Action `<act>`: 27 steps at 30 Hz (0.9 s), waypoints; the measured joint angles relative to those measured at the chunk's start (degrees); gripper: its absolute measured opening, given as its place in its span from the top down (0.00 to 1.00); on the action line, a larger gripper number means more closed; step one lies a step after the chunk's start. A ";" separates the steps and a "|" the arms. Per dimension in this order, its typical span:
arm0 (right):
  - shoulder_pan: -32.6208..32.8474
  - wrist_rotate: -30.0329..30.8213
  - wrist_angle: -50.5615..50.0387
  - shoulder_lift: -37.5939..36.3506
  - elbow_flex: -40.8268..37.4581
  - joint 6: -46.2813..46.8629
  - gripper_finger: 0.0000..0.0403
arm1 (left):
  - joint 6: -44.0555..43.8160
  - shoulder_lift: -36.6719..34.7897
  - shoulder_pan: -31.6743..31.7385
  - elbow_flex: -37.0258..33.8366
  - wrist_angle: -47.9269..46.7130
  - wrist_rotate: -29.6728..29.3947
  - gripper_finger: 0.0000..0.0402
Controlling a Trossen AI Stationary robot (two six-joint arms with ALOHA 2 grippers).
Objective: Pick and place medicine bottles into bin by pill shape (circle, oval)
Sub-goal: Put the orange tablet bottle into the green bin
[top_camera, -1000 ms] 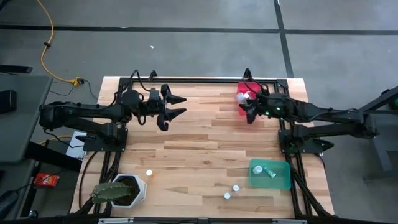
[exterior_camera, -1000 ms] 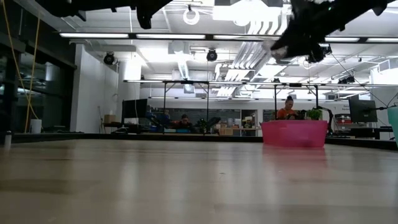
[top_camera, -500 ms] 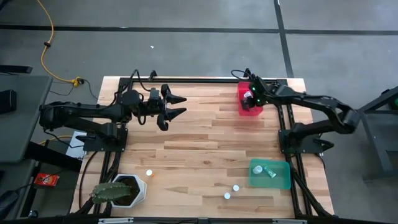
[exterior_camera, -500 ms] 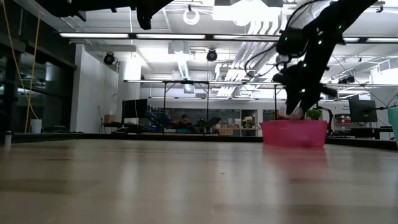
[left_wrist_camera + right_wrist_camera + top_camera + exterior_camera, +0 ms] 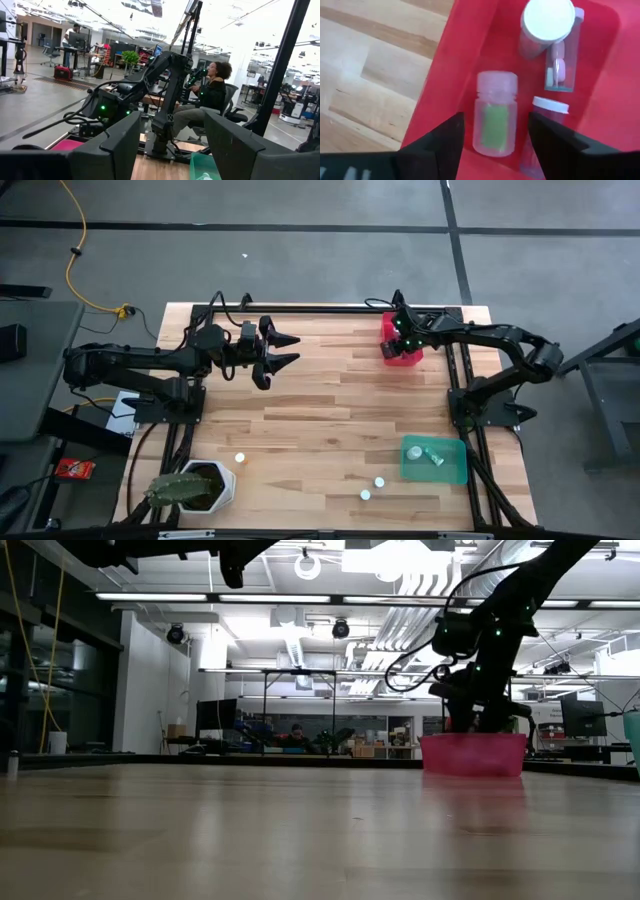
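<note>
Bottles in red bin: in your right wrist view you see a frosted bottle [image 5: 495,119] with a pale screw cap and a green patch on its body, lying on the floor of the red bin [image 5: 600,100]. Beside it lies a clear bottle [image 5: 561,60] with pale pills showing through its wall, and a white round cap [image 5: 547,20] covers its near end. A third bottle [image 5: 547,112] with a white cap sits just beside the frosted one, partly cut off.
Bottles on the desk: in the high view you have three tiny white-capped bottles loose on the wooden desk [image 5: 320,405], one [image 5: 239,458] near the plant pot [image 5: 215,480] and two [image 5: 379,481] [image 5: 365,494] close together near the green bin [image 5: 455,465].
Bottles in green bin: two bottles are inside the green bin.
Red bin: it sits at the desk's far right corner.
Right hand: your right hand [image 5: 495,131] hangs down into the red bin with its fingers [image 5: 547,137] spread wide on either side of the frosted bottle, not pressing on it; it holds nothing.
Left hand: your left hand [image 5: 281,350] waits above the far left part of the desk, fingers well apart and empty.
Room: a seated person [image 5: 207,100] shows beyond the desk in the left wrist view.
</note>
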 joint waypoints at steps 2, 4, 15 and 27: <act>0.00 -0.19 -0.18 0.00 0.21 -1.17 0.45 | -0.02 0.00 0.00 0.00 0.00 0.00 0.48; 0.00 -0.93 -1.21 -0.52 1.19 -3.51 0.42 | 0.00 0.00 0.00 0.00 0.00 0.00 0.48; 6.64 -14.96 18.85 -20.80 -2.30 -5.24 0.40 | -0.92 0.00 0.00 0.00 -0.26 0.02 0.48; 24.53 -14.38 45.13 -28.06 -8.54 -17.92 0.40 | -3.91 0.00 0.02 0.00 -0.46 0.76 0.48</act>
